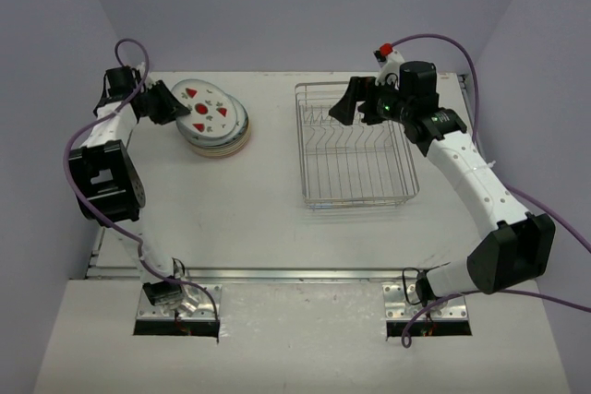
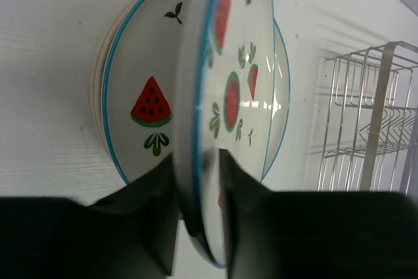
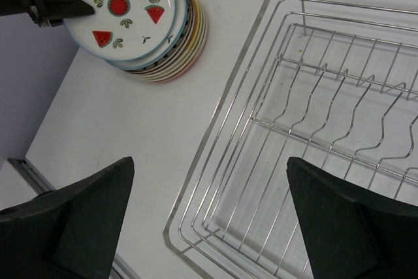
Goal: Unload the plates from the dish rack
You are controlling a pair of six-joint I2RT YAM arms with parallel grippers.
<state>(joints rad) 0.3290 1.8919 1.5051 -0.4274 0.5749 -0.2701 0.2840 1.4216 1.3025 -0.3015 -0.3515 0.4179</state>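
A pile of plates (image 1: 231, 140) lies at the table's back left. Its top plate (image 1: 205, 103), white with a blue rim and watermelon marks, is tilted up off the pile. My left gripper (image 2: 199, 158) is shut on that plate's rim (image 2: 235, 63), one finger on each face. Under it lies another watermelon plate (image 2: 140, 83). The dish rack (image 1: 302, 149), silver wire, stands right of centre and holds no plates. My right gripper (image 3: 210, 161) hangs open over the back part of the rack, with nothing between its fingers.
The pile (image 3: 189, 44) sits near the table's left edge, with the left gripper (image 3: 59, 6) on its left side. A metal rail (image 1: 295, 274) runs along the near edge. Purple walls close in the table at the back and sides.
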